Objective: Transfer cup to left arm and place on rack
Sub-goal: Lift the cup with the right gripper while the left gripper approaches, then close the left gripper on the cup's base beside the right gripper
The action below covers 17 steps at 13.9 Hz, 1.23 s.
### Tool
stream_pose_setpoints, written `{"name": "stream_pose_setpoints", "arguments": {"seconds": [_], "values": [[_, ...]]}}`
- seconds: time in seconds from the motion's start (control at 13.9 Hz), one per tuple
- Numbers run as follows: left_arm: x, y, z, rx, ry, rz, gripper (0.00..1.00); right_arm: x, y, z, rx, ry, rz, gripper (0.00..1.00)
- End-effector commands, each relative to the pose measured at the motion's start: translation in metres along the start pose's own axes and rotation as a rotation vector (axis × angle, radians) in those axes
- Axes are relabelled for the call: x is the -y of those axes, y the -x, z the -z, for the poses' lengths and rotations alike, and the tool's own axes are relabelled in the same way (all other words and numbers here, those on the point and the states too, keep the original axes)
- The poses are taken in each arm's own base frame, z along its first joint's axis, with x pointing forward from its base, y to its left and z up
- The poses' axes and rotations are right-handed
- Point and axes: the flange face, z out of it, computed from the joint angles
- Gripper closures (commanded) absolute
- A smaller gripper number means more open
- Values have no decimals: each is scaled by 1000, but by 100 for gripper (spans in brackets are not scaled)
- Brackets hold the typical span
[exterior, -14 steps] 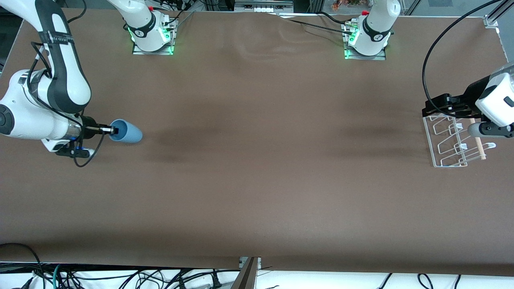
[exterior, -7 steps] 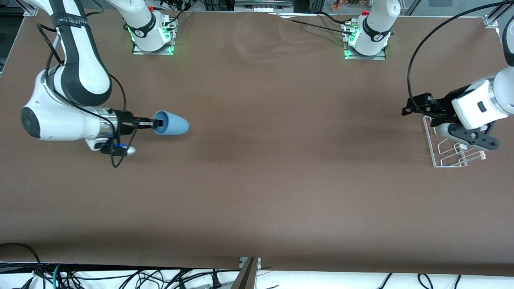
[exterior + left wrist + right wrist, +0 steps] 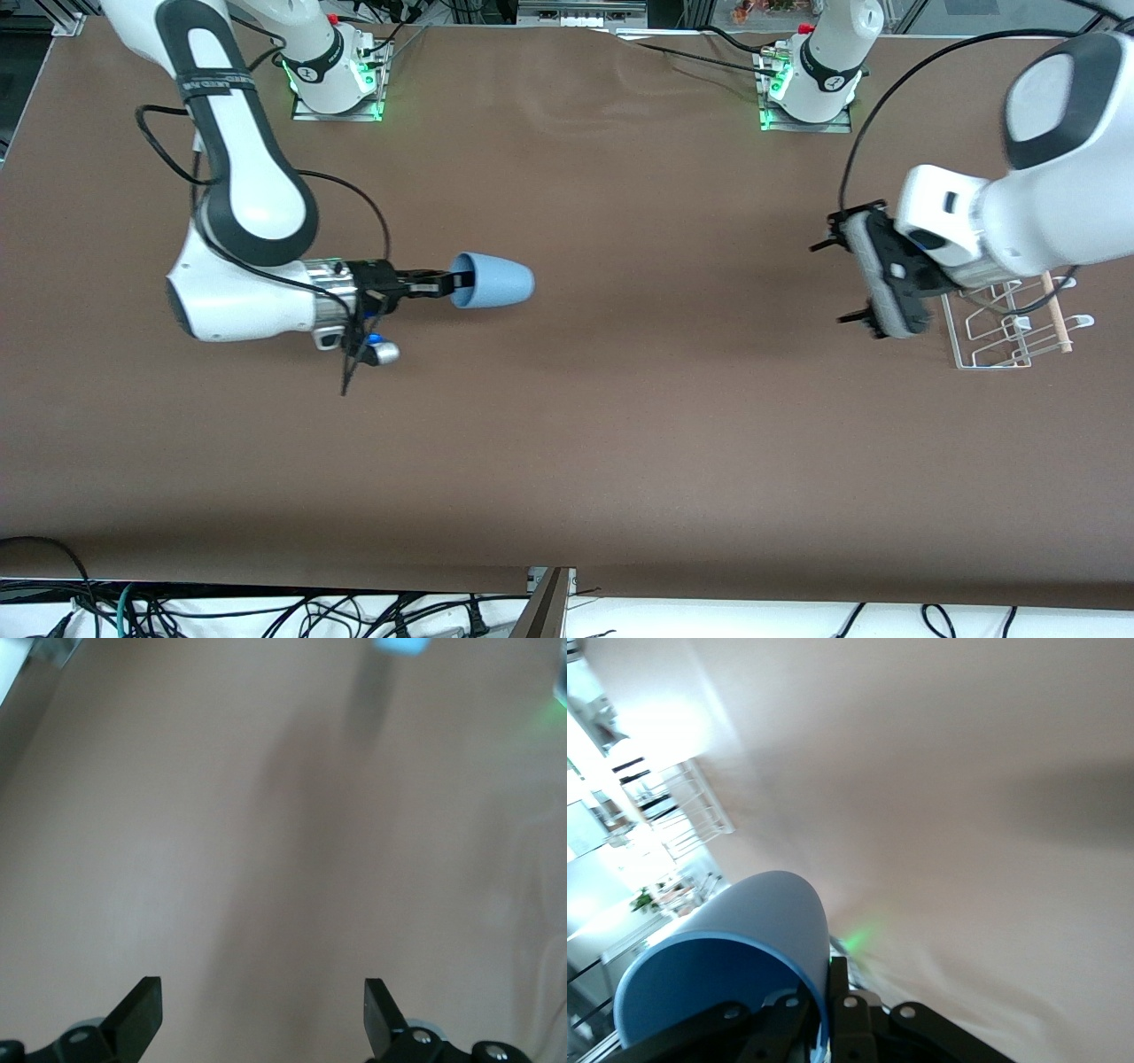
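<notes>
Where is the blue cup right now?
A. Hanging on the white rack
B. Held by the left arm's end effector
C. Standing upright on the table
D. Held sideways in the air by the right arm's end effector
D. The right end effector pinches the rim of the cup, which lies sideways over the table, while the left end effector is open and holds nothing beside the rack.

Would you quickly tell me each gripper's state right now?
Left gripper: open, holding nothing, beside the rack.
Right gripper: shut on the cup.

High front view faces both arms, wrist views close over table (image 3: 620,425)
</notes>
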Motion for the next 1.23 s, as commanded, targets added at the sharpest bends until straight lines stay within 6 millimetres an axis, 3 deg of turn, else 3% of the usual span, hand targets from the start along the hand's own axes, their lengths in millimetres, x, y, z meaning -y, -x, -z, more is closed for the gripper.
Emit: {"name": "stream_pose_setpoints", "arguments": {"seconds": [0.0, 0.22, 0.43, 0.86, 1.15], "values": [[-18, -36, -19, -39, -15, -210, 0, 43, -3, -39, -28, -100, 15, 100], [-35, -67, -42, -74, -64, -289, 0, 72, 10, -82, -83, -155, 23, 100], [-48, -82, -53, -72, -153, -376, 0, 95, 21, -102, -125, -248, -14, 100], [-70, -103, -85, -71, -211, -410, 0, 115, 33, -116, -126, -313, -22, 100], [-74, -111, -102, -91, -230, -383, 0, 135, 42, -113, -115, -367, -11, 100]]}}
